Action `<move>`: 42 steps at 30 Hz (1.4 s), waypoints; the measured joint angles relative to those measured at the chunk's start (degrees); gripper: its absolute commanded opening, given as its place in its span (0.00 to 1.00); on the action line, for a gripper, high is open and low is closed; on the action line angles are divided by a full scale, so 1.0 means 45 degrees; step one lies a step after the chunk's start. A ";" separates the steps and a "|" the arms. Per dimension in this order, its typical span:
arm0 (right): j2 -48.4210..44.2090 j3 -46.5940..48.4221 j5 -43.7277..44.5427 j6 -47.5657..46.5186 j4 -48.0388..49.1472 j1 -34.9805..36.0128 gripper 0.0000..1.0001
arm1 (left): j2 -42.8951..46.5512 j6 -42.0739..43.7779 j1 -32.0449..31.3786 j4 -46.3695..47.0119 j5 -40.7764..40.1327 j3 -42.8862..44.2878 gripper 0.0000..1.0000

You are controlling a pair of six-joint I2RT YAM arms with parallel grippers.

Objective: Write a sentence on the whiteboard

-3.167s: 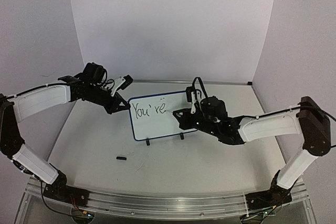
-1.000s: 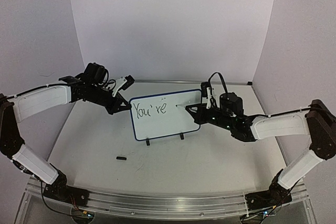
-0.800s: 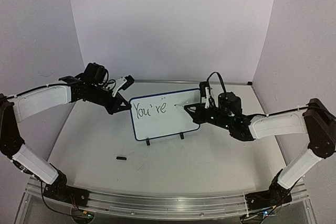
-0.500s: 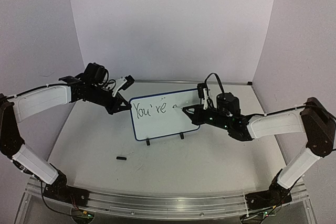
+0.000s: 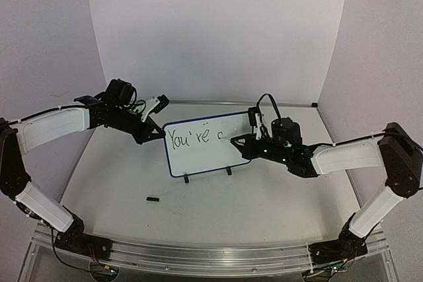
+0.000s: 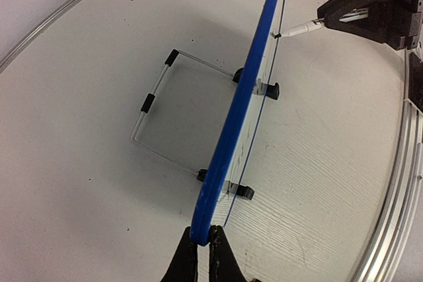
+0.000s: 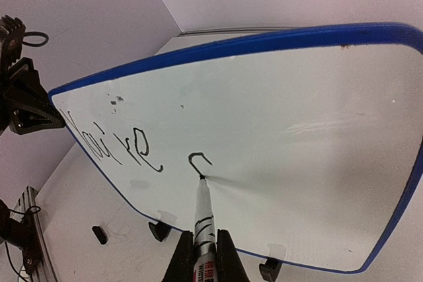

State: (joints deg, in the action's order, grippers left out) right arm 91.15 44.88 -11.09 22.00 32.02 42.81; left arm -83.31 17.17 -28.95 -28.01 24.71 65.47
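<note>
The whiteboard (image 5: 201, 160), blue-framed, stands upright on two black feet mid-table. The sentence (image 5: 187, 138) reads "You're" in black, followed by a fresh curved stroke (image 7: 198, 161). My left gripper (image 5: 157, 132) is shut on the board's upper left corner; in the left wrist view its jaws (image 6: 202, 239) pinch the blue frame (image 6: 238, 110) edge-on. My right gripper (image 5: 244, 142) is shut on a black-and-white marker (image 7: 202, 212). The marker tip touches the board at the lower end of the new stroke. The same lettering (image 7: 112, 146) shows in the right wrist view.
A small black marker cap (image 5: 153, 198) lies on the table in front of the board, also visible as a cap (image 7: 100, 234) from the right wrist. A wire stand (image 6: 155, 97) props the board from behind. An aluminium rail (image 5: 198, 255) runs along the near edge.
My right gripper has moved left and slightly down with the marker, leaving a new curved stroke to the right of "You're". The left arm and the board have not moved.
</note>
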 measured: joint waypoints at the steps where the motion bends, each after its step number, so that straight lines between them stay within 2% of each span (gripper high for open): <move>1: 0.0000 0.0000 0.0028 -0.0020 -0.0076 0.0000 0.00 | 0.0000 0.0000 0.0000 0.0000 0.0000 0.0000 0.00; 17: -0.0988 0.0012 0.0946 -0.0207 -0.0472 0.0000 0.00 | 0.0000 0.0039 -0.0010 0.0000 0.0005 0.0000 0.00; 42: -0.0447 -0.0099 0.0761 0.0238 -0.0358 0.0000 0.00 | 0.0000 0.0096 -0.0010 0.0000 -0.0005 0.0000 0.00</move>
State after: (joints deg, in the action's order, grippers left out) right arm 89.14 44.44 -7.66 23.07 30.41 42.81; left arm -83.31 17.60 -28.99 -28.01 24.69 65.47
